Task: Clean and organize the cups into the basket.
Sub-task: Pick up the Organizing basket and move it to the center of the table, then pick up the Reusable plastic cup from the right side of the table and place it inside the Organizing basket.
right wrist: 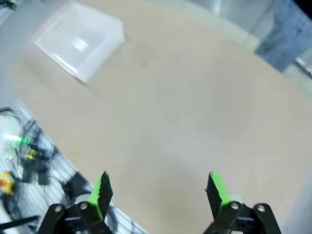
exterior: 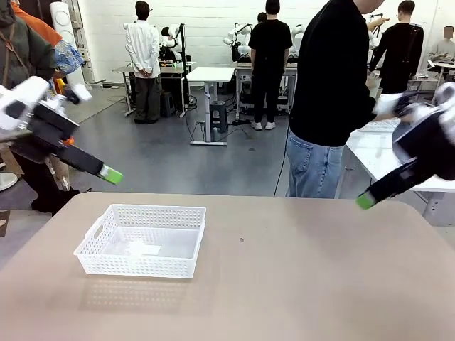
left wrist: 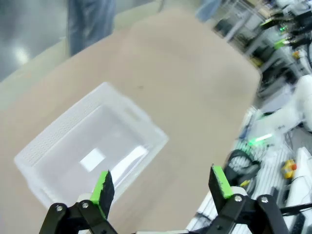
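The white lattice-sided basket [exterior: 141, 240] sits on the left half of the table with nothing in it; it also lies below my left gripper [left wrist: 163, 185] in the left wrist view as the basket [left wrist: 87, 151] and far off in the right wrist view as the basket [right wrist: 80, 39]. The cups are out of view. My left gripper [exterior: 111, 174] hangs open above the table's far left corner. My right gripper [exterior: 365, 201] hovers over the far right edge, and the right wrist view shows that gripper [right wrist: 158, 187] open with nothing between its fingers.
The tan table [exterior: 284, 284] spreads wide to the right of the basket. A person in a black top and jeans [exterior: 330, 99] stands at the far side, turned toward a white side table [exterior: 387, 153] on the right.
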You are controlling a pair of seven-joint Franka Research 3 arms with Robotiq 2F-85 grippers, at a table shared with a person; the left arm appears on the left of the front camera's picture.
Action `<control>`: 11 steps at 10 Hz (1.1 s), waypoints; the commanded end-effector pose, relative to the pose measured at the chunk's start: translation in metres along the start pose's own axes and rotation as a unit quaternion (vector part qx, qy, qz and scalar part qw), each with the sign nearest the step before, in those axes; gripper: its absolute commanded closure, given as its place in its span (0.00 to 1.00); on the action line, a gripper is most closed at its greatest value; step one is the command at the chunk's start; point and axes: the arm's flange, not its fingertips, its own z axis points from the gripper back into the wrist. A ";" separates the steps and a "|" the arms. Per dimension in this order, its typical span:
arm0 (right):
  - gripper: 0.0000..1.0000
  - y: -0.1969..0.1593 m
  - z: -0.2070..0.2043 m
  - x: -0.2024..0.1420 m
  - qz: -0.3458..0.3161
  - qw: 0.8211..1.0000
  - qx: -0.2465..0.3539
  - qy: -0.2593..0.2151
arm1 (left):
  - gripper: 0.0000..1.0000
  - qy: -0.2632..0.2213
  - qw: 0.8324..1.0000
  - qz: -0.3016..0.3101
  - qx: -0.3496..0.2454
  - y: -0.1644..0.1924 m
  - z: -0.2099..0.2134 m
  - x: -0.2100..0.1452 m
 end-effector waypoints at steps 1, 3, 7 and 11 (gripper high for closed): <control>0.00 -0.037 -0.011 -0.079 -0.074 0.987 0.121 -0.069 | 0.00 -0.057 0.977 0.140 -0.148 0.034 0.021 -0.006; 0.00 -0.077 -0.011 -0.102 -0.116 0.968 0.199 -0.096 | 0.00 -0.069 0.971 0.195 -0.117 0.069 0.044 -0.019; 0.00 -0.138 -0.009 -0.173 -0.179 0.922 0.306 -0.156 | 0.00 -0.130 0.938 0.301 -0.115 0.131 0.106 -0.075; 0.00 -0.171 -0.002 -0.257 -0.193 0.881 0.379 -0.205 | 0.00 -0.159 0.911 0.361 -0.119 0.161 0.148 -0.129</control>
